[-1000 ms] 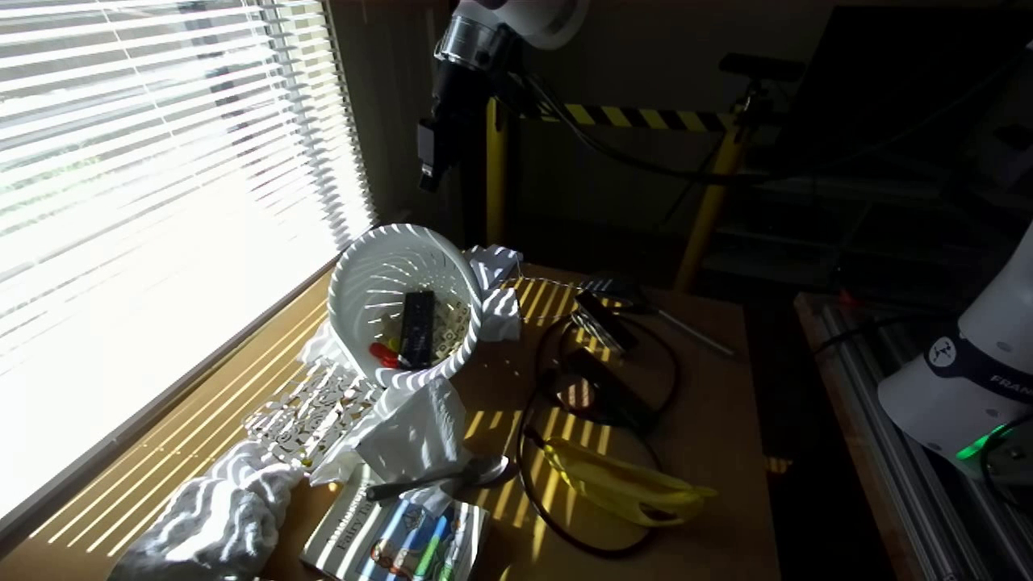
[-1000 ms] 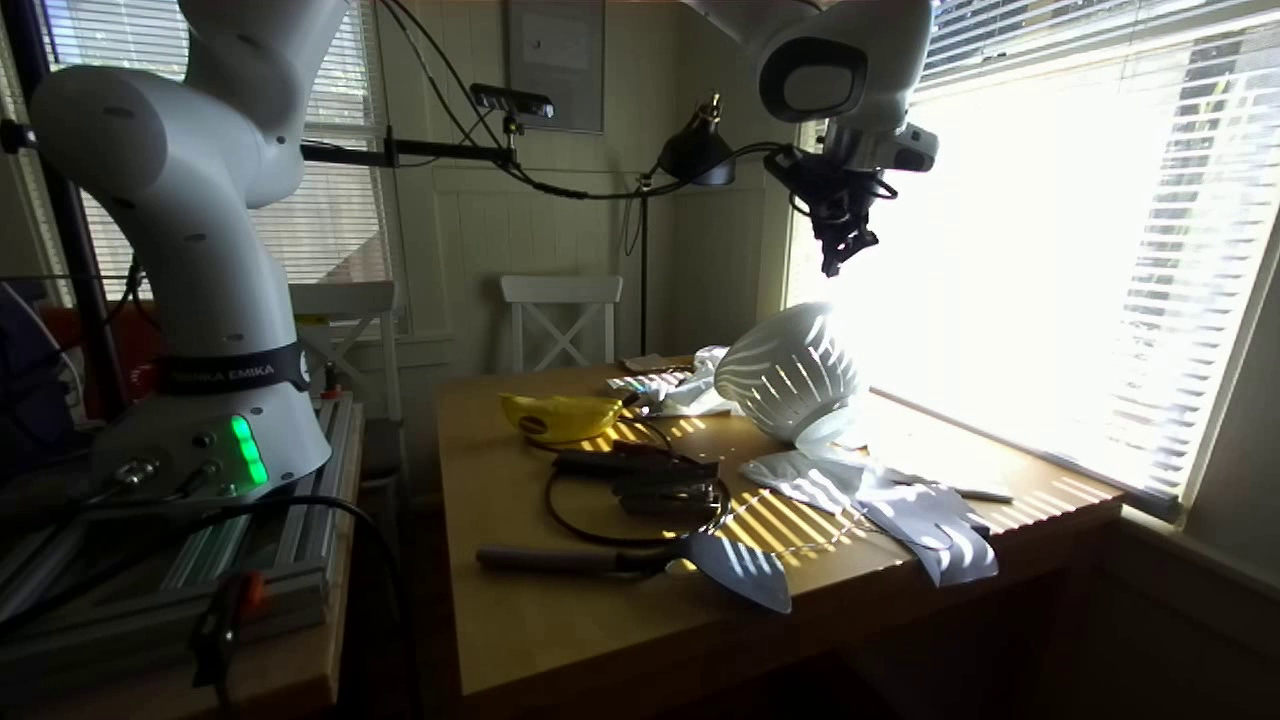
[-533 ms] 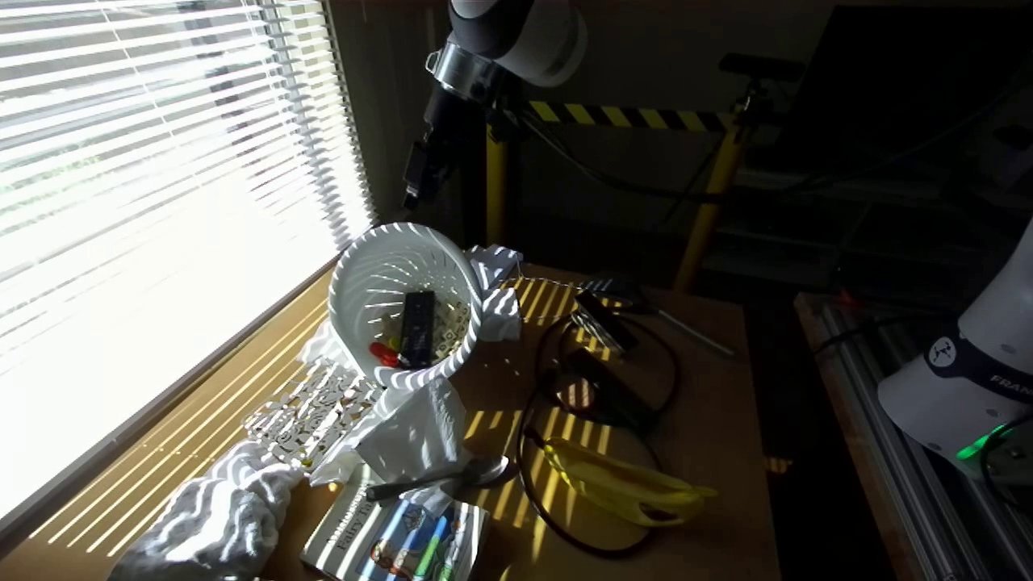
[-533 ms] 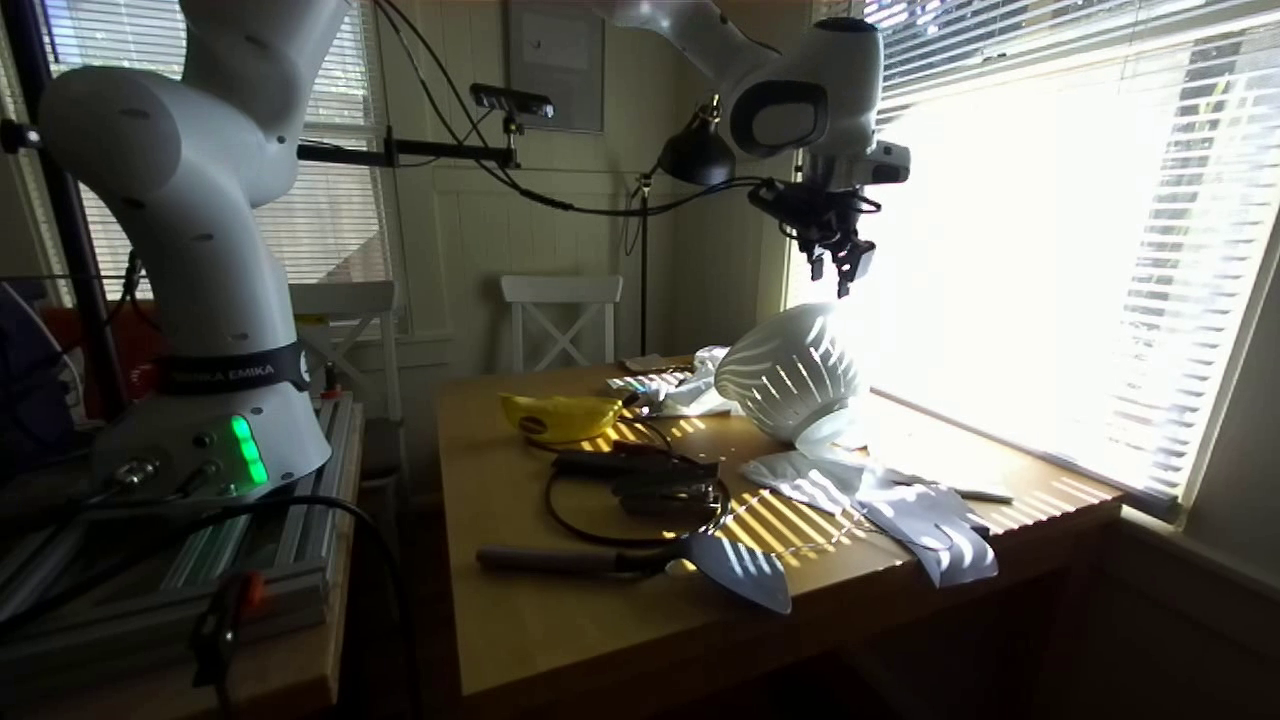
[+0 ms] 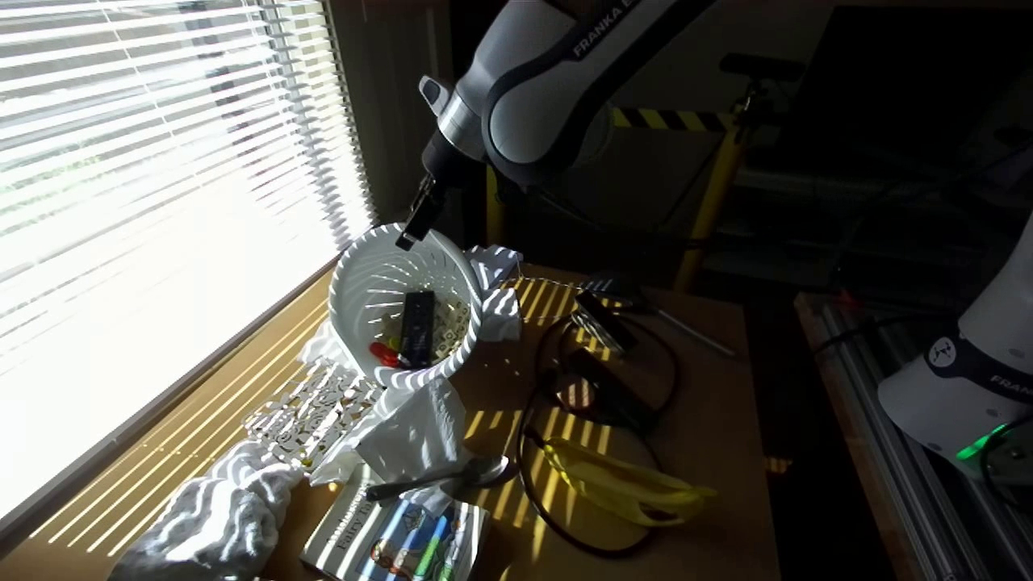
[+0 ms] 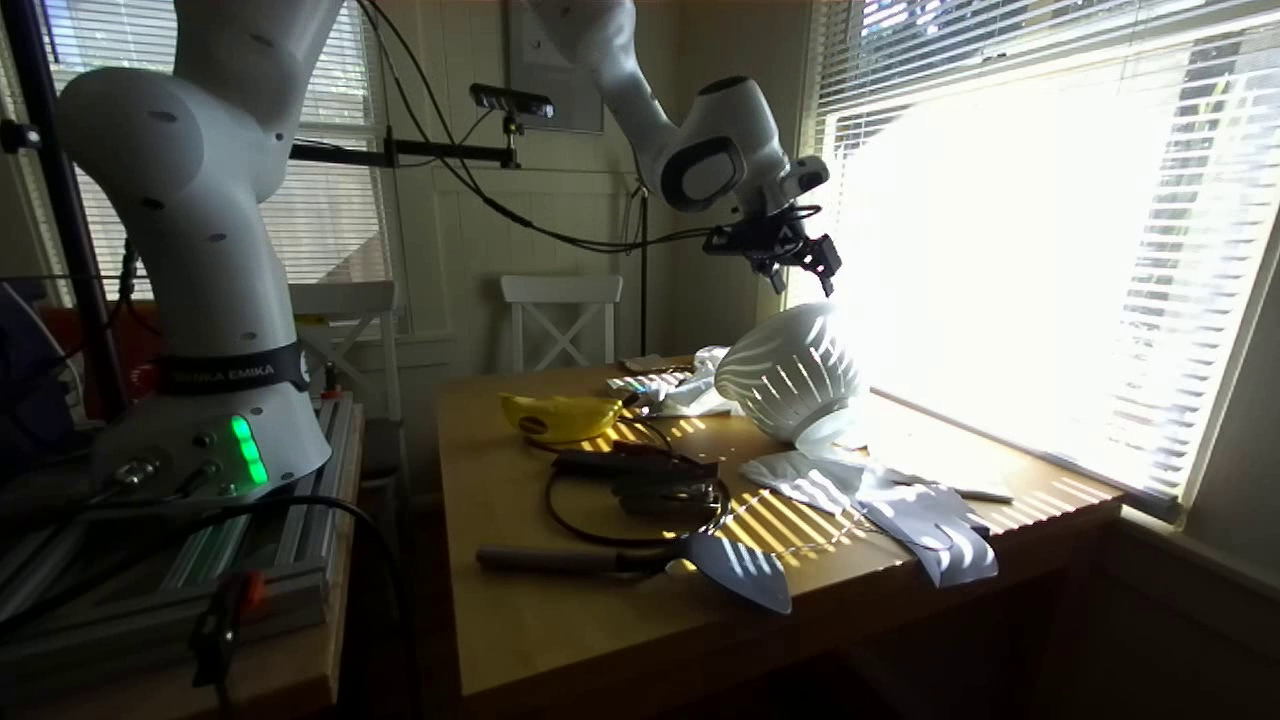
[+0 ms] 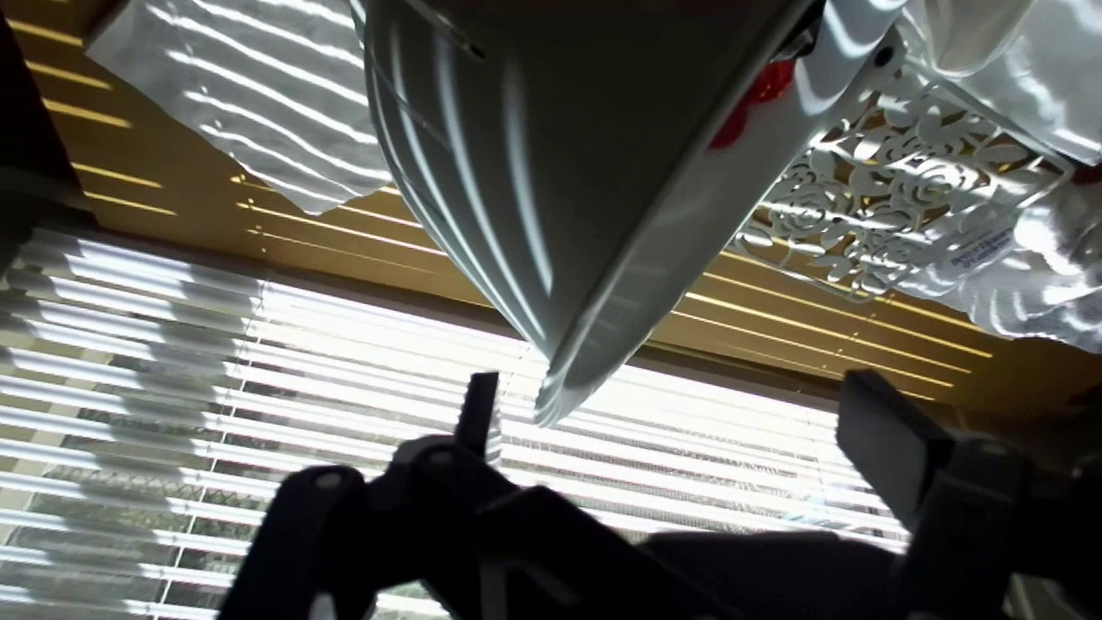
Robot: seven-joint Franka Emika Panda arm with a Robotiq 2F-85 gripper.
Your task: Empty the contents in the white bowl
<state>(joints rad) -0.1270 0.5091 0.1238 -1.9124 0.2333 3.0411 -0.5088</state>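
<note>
While the white bowl [image 5: 367, 282] rests tilted on the worktop [image 5: 710, 420], beside the window [image 5: 121, 282] and near an openwork white mat [image 5: 315, 413], its load lies inside: one dark oblong piece [image 5: 418, 327]; one red piece [image 5: 383, 353]; assorted pale bits [image 5: 452, 323], too small to identify. Status, as judged: early stage. Done: gripper [image 7: 670, 387] placed near the bowl's rim, no more. Outstanding: grasp with one finger each side of the wall, lift, tipping out, probably setting down. Whether any piece lies spilled outside the bowl cannot be told. Gripper condition: fingers [image 7: 476, 409] spread wide, nothing held; part of the rim shows between them in the wrist view, contact not evident. Arm [image 6: 735, 115], in an exterior view: one, extended high across the worktop, bent at the elbow, wrist canted so that the fingers slant down toward the window. Fingers, same view: just above the bowl's upper edge, apparently apart from it.
</note>
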